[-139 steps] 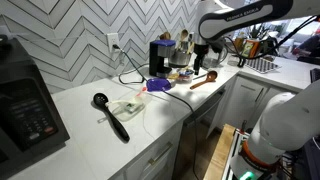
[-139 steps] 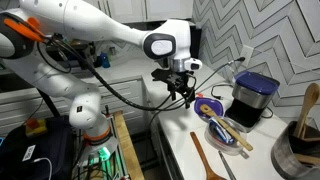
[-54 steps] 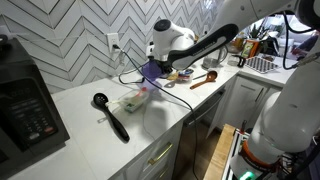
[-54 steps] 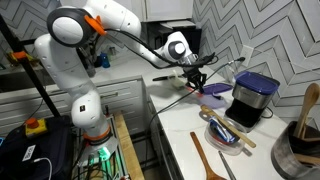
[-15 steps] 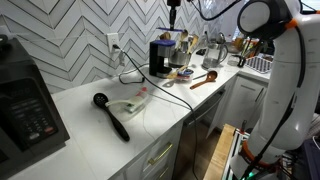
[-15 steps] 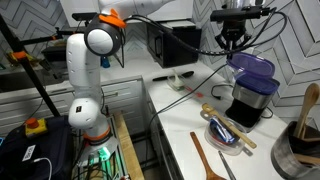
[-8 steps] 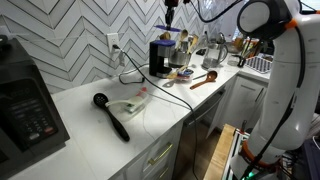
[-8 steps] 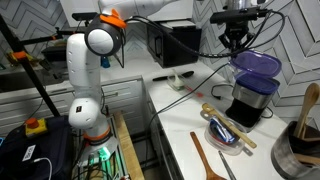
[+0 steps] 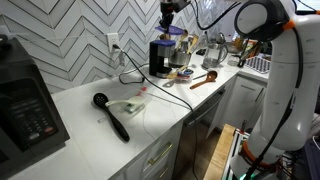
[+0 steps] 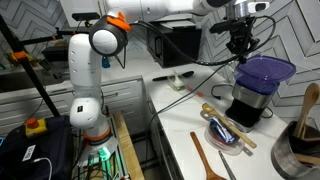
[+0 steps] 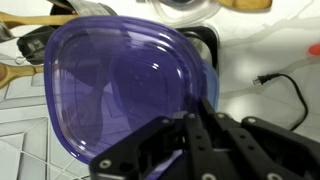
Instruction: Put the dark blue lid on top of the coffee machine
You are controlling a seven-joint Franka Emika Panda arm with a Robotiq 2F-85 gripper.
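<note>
The dark blue lid [image 10: 268, 69] hangs level just above the coffee machine [image 10: 250, 101], a black box with a cord at the back of the counter. My gripper [image 10: 241, 52] comes down from above and is shut on the lid's rim on the side toward the black keypad box. In the wrist view the translucent purple lid [image 11: 125, 85] fills most of the picture, with the black fingers [image 11: 215, 135] clamped on its near edge. Seen from the far end of the counter, the lid [image 9: 173, 31] sits above the coffee machine [image 9: 160, 57] under the gripper [image 9: 168, 23].
A black long-handled spoon [image 9: 111, 116] and a clear plastic packet [image 9: 128, 104] lie mid-counter. A large black keypad box [image 9: 25, 100] stands at the end. A bowl with utensils [image 10: 226, 133], a wooden spoon [image 10: 206, 160] and a utensil crock [image 10: 299, 140] sit beside the machine.
The gripper has lifted the lid off the counter and carried it across, so it now hangs over the coffee machine. The grip has gone from open to shut.
</note>
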